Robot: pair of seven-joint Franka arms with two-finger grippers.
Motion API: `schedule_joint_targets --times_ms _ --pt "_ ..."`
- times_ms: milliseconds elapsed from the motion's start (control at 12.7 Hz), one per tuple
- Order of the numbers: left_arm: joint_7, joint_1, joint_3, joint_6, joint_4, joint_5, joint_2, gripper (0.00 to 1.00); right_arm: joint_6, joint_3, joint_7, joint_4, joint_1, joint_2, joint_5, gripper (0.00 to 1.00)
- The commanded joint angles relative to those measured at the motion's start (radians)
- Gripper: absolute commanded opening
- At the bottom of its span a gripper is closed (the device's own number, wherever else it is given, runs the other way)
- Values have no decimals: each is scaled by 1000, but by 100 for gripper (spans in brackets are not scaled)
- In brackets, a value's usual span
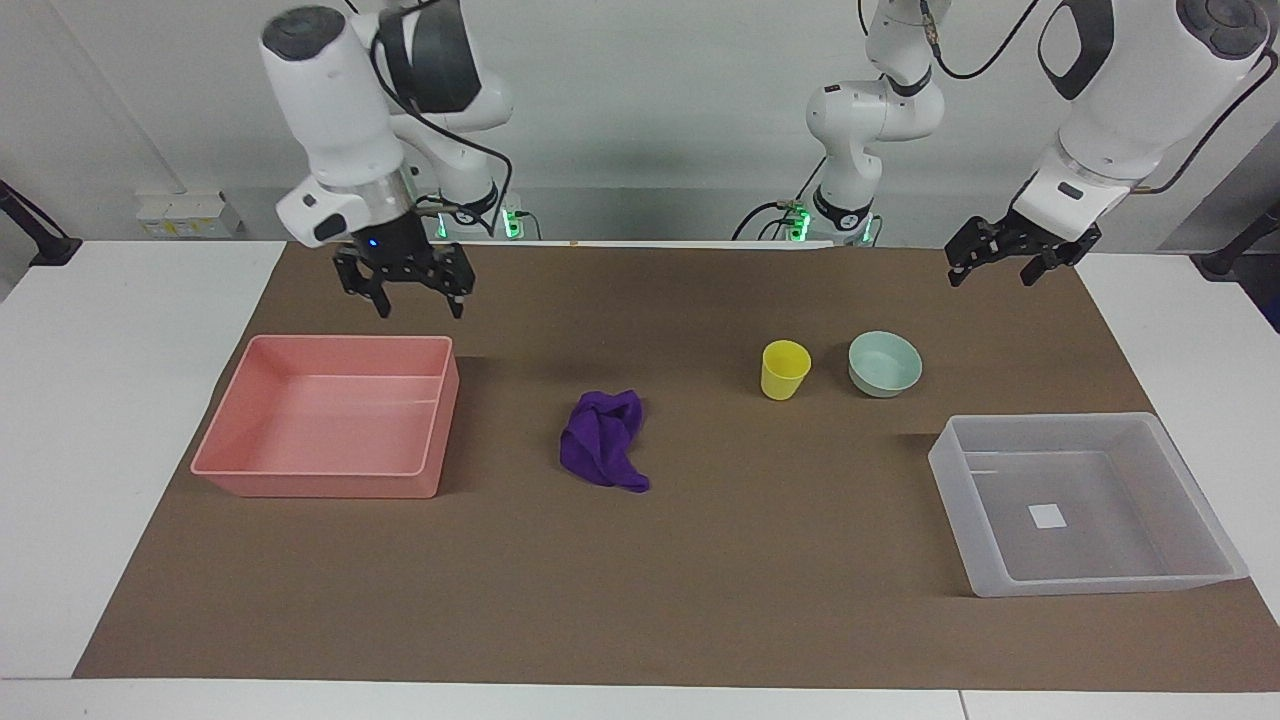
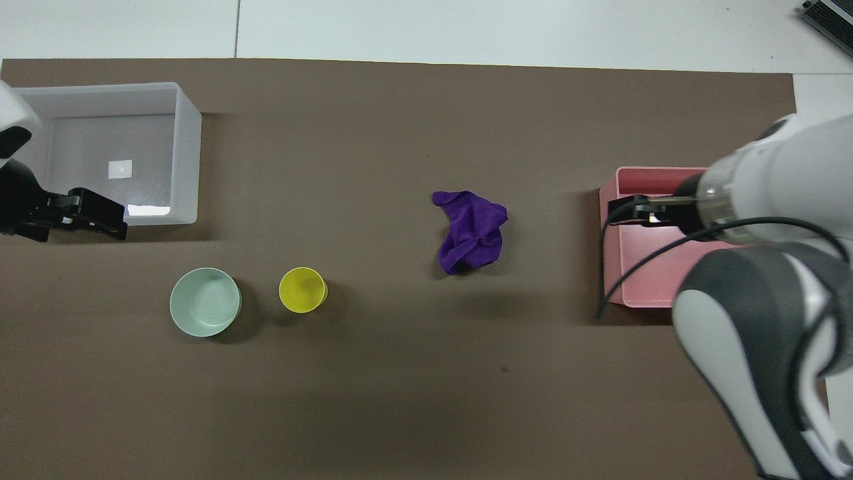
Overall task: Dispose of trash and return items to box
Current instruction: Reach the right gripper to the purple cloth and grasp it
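The purple rag [image 1: 603, 440] lies crumpled mid-mat, also in the overhead view [image 2: 470, 230]. The yellow cup [image 1: 785, 369] [image 2: 302, 290] stands upright beside the mint-green bowl [image 1: 885, 362] [image 2: 204, 311]. The translucent box [image 1: 1100, 545] [image 2: 188, 153], with a white sticker on its floor, sits at the left arm's end, farther from the robots than the bowl. My right gripper [image 1: 417, 305] [image 2: 626, 208] is open and empty, raised over the pink tray's corner nearest the rag. My left gripper [image 1: 992, 276] [image 2: 100, 223] is open and empty, raised over the mat between box and bowl.
An empty pink tray [image 1: 330, 425] [image 2: 640, 287] sits at the right arm's end of the brown mat [image 1: 700, 580]. The right arm's body covers much of the tray in the overhead view. White table borders the mat.
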Motion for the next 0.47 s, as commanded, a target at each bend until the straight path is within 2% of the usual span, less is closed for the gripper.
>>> schedule_joint_targets --times_ms 0,158,237,316,395 --pt "3 21 7 -27 -1 -8 45 100 167 1 130 -1 76 123 1 100" --pt "-39 28 7 -65 -35 -3 94 100 317 1 211 -5 145 230 10 100" --pt "-37 35 5 -34 -88 -3 89 100 378 1 239 -17 168 259 12 100" --pt "-36 37 5 20 -177 -3 60 100 418 1 247 -27 176 282 12 100" --pt "-34 32 5 99 -296 -3 -4 100 452 1 252 -27 188 310 12 100"
